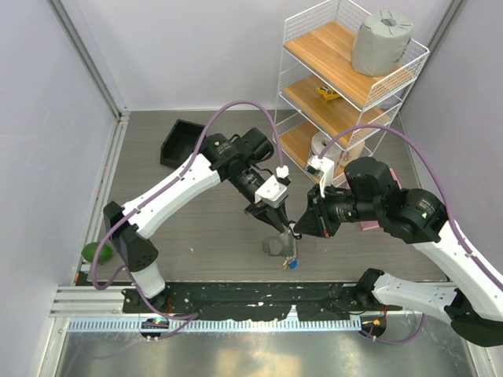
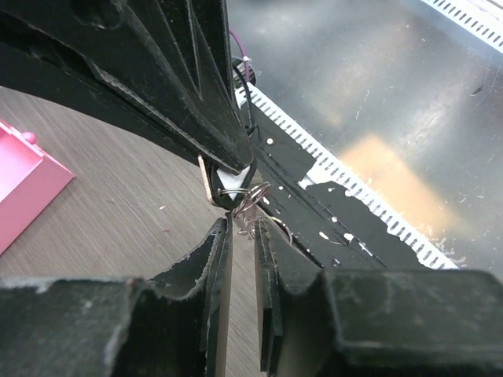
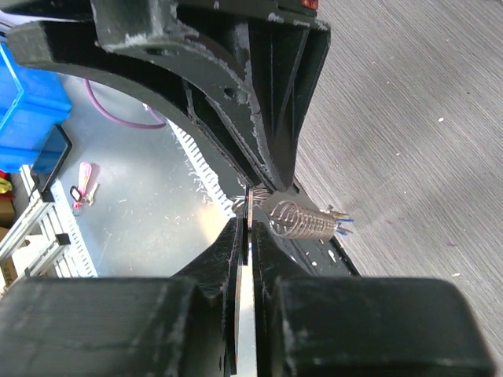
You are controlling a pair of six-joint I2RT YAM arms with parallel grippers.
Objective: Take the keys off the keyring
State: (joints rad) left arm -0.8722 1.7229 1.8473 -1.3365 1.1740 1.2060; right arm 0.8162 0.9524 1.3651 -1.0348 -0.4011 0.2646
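The keyring (image 2: 245,200), a thin silver wire ring, hangs between both grippers above the table front. My left gripper (image 1: 269,220) is nearly shut, its tips (image 2: 240,228) at the ring's wire but not yet closed on it. My right gripper (image 1: 303,225) comes in from the opposite side and is shut on the flat blade of one key (image 3: 248,210), seen edge-on; that key shows as a pale strip in the left wrist view (image 2: 206,177). The silver chain (image 3: 302,220) hangs beside it, with blue key heads (image 3: 344,225) at its end. The blue head also shows from above (image 1: 291,265).
A white wire shelf (image 1: 354,78) with a grey roll (image 1: 381,41) stands at the back right. A black tray (image 1: 179,143) lies at the back left. A pink box (image 2: 23,184) sits near the right arm. A green thing (image 1: 93,251) is at the left edge.
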